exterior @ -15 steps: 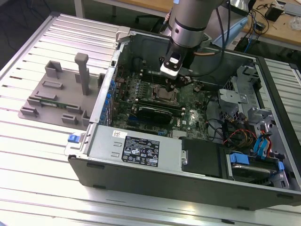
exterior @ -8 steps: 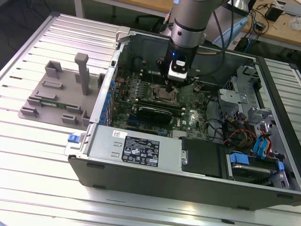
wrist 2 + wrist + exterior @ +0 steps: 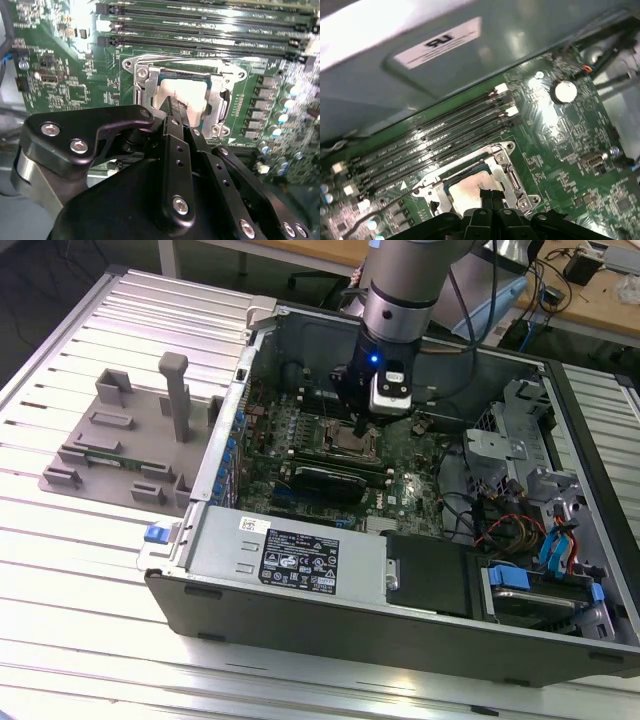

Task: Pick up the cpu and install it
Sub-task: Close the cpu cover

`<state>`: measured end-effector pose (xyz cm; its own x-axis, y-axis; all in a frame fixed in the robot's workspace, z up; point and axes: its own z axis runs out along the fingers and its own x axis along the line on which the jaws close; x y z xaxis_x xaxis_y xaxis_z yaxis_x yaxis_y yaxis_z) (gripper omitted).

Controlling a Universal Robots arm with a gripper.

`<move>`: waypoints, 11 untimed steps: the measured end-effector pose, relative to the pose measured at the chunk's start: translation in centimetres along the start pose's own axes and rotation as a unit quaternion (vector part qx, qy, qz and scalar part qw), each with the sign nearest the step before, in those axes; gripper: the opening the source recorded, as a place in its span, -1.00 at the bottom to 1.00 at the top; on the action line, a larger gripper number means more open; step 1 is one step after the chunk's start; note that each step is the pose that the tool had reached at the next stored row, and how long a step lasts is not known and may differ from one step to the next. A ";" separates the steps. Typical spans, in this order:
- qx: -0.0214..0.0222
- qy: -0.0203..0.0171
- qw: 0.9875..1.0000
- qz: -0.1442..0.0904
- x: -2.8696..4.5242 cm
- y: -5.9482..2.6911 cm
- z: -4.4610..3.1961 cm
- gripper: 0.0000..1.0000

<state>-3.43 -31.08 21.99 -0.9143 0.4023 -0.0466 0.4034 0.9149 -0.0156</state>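
Cpu (image 3: 192, 92) is seen lying flat inside the socket frame (image 3: 142, 87). Gripper (image 3: 170, 102) is closed on nothing, tips poised directly over the plate; contact cannot be told. In the exterior view, a grey fixture (image 3: 130, 440) is noted at the gripper's 9 o'clock.

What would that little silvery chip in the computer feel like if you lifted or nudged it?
The chip looks like a thin, flat, metal-topped plate, so it is probably stiff and light. Its smooth, shiny top may be slippery. Lying flat inside the metal frame, it likely would not slide or tip when nudged.
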 end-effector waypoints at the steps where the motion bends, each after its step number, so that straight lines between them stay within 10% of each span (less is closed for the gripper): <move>1: 0.000 0.000 1.000 -0.018 0.00 0.00 0.03 -0.79; 7: 0.001 -0.002 0.995 -0.103 0.01 0.00 0.14 -0.79; 11: 0.002 -0.003 0.987 -0.163 0.01 0.00 0.22 -0.79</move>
<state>-3.43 -31.08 21.77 -0.9953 0.0860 -0.0447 0.0876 0.9955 -0.0349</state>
